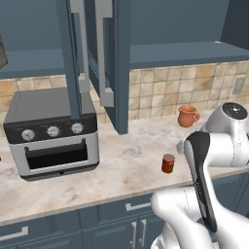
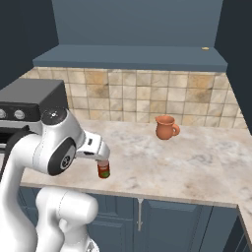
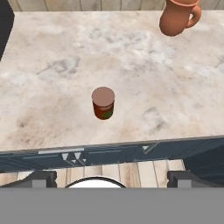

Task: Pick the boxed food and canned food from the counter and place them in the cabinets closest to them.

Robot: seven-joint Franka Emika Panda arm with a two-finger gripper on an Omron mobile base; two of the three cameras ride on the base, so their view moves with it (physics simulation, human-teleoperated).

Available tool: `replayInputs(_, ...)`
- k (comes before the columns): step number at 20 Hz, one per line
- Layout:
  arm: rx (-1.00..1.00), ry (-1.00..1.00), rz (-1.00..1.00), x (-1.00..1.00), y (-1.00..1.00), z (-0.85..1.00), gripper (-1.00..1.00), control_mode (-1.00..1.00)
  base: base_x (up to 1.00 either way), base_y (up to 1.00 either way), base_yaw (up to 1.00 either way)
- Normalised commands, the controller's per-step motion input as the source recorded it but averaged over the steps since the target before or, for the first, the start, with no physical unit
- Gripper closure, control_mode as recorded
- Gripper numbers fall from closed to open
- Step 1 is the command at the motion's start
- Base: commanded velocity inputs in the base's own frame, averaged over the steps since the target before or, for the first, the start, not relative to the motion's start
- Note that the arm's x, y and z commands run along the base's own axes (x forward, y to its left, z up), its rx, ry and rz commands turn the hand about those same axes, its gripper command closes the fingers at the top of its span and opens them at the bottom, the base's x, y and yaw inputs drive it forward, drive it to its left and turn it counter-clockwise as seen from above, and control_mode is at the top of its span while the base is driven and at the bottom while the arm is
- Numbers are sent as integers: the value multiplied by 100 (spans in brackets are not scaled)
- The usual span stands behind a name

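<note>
Counter (image 1: 121,165) of beige marble beneath open cabinets (image 1: 104,58).

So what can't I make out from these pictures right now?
- Small red-orange can: in the right base view the white arm covers its top.
- Dark blue-grey wall cabinet: in the left base view the open doors hide part of its interior.
- Brown object on the shelf: cut off by the left base view's edge.
- Gripper fingers: hand view shows tips alone.
</note>
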Motion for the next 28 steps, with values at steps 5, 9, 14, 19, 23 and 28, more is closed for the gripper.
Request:
replayInputs(5, 0, 0, 0, 15, 26, -23, -100, -100, 0, 0, 0)
replayInputs(9, -1, -6, 0, 10, 5, -25, -100, -100, 0, 0, 0)
replayInputs(14, -2, -10, 0, 12, 0, -17, -100, -100, 0, 0, 0)
replayInputs(19, -3, -9, 0, 25, 4, -12, -100, -100, 0, 0, 0)
replayInputs(23, 0, -4, 0, 19, 4, -13, -100, -100, 0, 0, 0)
replayInputs(28, -1, -3, 0, 11, 1, -8, -100, -100, 0, 0, 0)
